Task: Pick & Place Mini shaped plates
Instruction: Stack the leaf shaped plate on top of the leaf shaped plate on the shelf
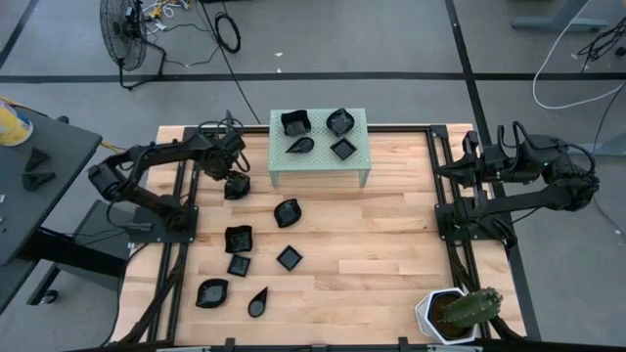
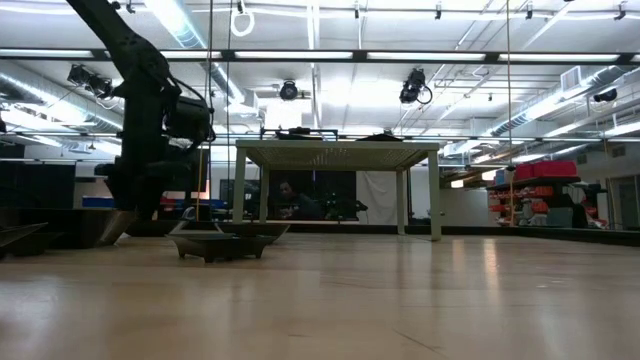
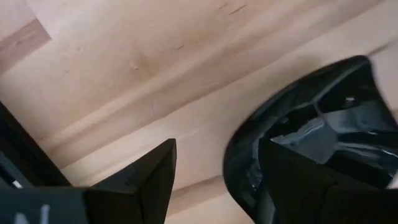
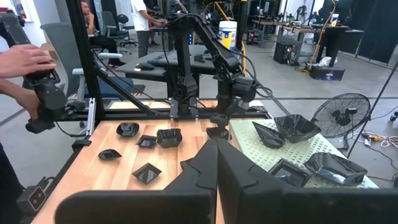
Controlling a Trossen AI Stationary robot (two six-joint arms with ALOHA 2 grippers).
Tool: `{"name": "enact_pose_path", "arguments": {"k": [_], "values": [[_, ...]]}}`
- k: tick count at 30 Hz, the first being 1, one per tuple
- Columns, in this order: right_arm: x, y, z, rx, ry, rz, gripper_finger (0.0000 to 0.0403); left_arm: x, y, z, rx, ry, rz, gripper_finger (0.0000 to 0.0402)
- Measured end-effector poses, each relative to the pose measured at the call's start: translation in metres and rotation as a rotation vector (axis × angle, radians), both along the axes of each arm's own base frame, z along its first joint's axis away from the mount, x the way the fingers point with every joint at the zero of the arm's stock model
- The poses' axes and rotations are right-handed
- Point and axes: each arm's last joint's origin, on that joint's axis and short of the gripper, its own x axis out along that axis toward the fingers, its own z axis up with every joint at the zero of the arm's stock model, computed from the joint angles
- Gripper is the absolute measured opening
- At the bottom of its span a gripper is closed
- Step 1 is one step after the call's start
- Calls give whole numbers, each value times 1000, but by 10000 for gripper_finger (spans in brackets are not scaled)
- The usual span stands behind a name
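My left gripper points down at the table's far left, just left of the pale green stand. It is open and low over a glossy black mini plate that lies on the wood. One finger stands over the plate's hollow and the other outside it, with the rim between them. The stand's top carries several more plates. Several others lie on the table nearer the front. My right gripper is shut and raised at the right edge.
A white hexagonal cactus pot stands at the near right corner. Black frame rails run along both sides of the table. Bare wood lies between the stand and the pot. A person's hands hold a control device beyond the table's front side.
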Motion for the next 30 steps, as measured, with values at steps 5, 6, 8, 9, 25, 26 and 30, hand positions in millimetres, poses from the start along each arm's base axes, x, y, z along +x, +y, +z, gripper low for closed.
{"name": "enact_pose_path", "arguments": {"k": [5, 6, 8, 9, 25, 26, 30], "values": [[0, 0, 0, 0, 0, 0, 4, 0, 5, -10, -43, 15, -6, 228], [0, 0, 0, 0, 0, 0, 4, 0, 5, -12, -59, 8, -10, 224], [0, 0, 0, 0, 0, 0, 4, 1, 5, -15, -84, 3, -17, 212], [0, 0, 0, 0, -1, 0, 4, 1, 6, -17, -92, 4, -18, 205], [0, 0, 0, 0, 0, 0, 4, 2, 4, -18, -146, -15, -12, 105], [0, 0, 0, 0, 0, 0, 4, 2, 4, -18, -150, -19, -12, 102], [0, 0, 0, 0, 0, 0, 4, 2, 3, -18, -159, -25, -12, 93]]}}
